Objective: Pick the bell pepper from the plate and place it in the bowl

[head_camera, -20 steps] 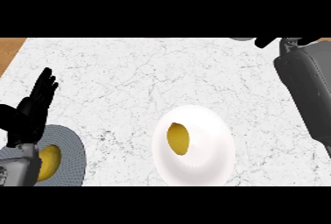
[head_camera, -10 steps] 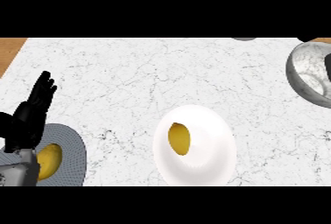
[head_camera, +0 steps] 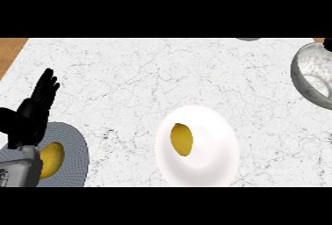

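— Looking for the yellow fruit?
— Lies in the white round bowl (head_camera: 214,162), left of its middle, near the centre of the white marbled desk (head_camera: 162,74). Touched by neither hand.
— And the black left hand (head_camera: 31,118)?
— Shows at the left edge, released, fingers straight and pointing up, holding nothing. Sits atop the grey left forearm (head_camera: 19,169) coming in from the lower left corner, well apart from the white bowl.
— Anything beneath it?
— Hides part of the grey ribbed round plate (head_camera: 73,149) at the lower left. Shows a yellow patch (head_camera: 53,159) at the plate's middle, half covered by the forearm. Cannot tell whether a separate thing or the plate's own bottom.
— Bowl and plate touching?
— Apart, with bare desk between the 2.
— On the right side?
— A grey round bowl cut by the right edge, well apart from the plate. Of the right hand (head_camera: 328,42), barely a dark sliver in the top right corner. Cannot tell whether released or clenched.
— Elsewhere?
— A strip of brown wood (head_camera: 12,50) past the desk's top left corner. Also a small grey shape (head_camera: 247,39) cut off at the top edge, with too little showing to name.
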{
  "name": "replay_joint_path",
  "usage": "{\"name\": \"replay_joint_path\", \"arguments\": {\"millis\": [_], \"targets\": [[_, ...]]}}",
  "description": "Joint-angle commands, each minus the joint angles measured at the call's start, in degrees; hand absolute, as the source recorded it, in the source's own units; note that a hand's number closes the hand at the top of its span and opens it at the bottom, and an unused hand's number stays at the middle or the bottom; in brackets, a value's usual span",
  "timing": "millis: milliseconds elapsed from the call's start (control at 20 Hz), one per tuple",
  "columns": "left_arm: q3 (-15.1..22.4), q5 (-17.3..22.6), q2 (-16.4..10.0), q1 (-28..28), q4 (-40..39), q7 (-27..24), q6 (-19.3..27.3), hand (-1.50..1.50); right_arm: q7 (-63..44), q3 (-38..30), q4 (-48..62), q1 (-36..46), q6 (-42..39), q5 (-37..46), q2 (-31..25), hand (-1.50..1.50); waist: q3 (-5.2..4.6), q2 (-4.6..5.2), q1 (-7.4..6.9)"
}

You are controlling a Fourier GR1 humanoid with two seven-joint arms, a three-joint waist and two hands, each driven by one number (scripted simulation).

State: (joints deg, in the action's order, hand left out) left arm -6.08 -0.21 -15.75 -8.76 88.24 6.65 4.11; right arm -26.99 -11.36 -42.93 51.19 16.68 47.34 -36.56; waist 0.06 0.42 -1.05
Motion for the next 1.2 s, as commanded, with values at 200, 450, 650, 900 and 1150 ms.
{"name": "replay_joint_path", "arguments": {"millis": [200,450,650,900,1150], "targets": [[-0.71,0.53,-0.06,-0.20,0.45,0.79,-0.99,0.00,15.65,-6.31,18.64,1.64,5.62,-2.48,-5.71,1.50,0.06,0.37,-0.98],[-1.30,1.05,-1.20,-1.01,2.04,1.80,-1.66,0.00,7.79,-6.96,25.46,0.05,-4.81,-2.75,-8.29,1.50,0.07,0.25,-0.96],[-0.85,0.14,-0.10,-1.90,-0.55,-0.02,-1.14,0.00,15.40,-8.28,29.87,0.22,-6.32,-4.12,-8.14,-1.50,0.15,0.81,-1.59],[0.11,-1.15,0.98,-0.93,0.11,1.25,0.06,0.00,25.87,-16.38,27.15,-1.52,-5.08,-13.14,-8.04,-1.50,0.15,0.19,-0.21],[-0.02,-0.90,1.33,-0.33,-0.13,0.91,0.07,0.00,32.08,-28.93,23.55,0.20,-0.33,-25.48,-8.67,-1.50,0.27,0.15,0.47]]}}
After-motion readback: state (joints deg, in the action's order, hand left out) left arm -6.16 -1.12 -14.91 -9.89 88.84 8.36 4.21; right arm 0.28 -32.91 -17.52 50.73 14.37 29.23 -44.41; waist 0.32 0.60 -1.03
